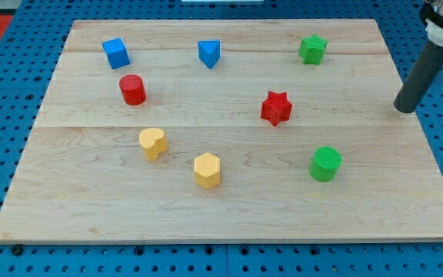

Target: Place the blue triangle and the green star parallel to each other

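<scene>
The blue triangle (209,53) sits near the board's top edge, at the middle. The green star (312,48) sits near the top edge to the view's right of it, at about the same height. My tip (404,108) rests at the board's right side, below and to the right of the green star, well apart from both blocks.
A blue cube (116,53) is at the top left, a red cylinder (132,89) below it. A red star (276,108) is right of centre. A yellow heart (152,143), a yellow hexagon (207,170) and a green cylinder (326,163) lie lower on the wooden board (229,215).
</scene>
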Robot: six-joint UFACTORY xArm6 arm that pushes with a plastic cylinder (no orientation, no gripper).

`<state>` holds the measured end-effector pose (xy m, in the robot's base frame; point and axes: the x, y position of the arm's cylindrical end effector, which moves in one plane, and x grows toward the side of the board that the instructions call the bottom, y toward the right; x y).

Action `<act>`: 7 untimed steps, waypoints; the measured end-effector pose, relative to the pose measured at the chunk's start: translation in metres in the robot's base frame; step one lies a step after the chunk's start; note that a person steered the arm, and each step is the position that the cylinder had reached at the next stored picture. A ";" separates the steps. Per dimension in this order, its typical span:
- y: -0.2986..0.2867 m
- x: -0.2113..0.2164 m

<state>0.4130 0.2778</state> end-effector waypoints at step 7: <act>-0.095 -0.112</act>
<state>0.3014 0.1823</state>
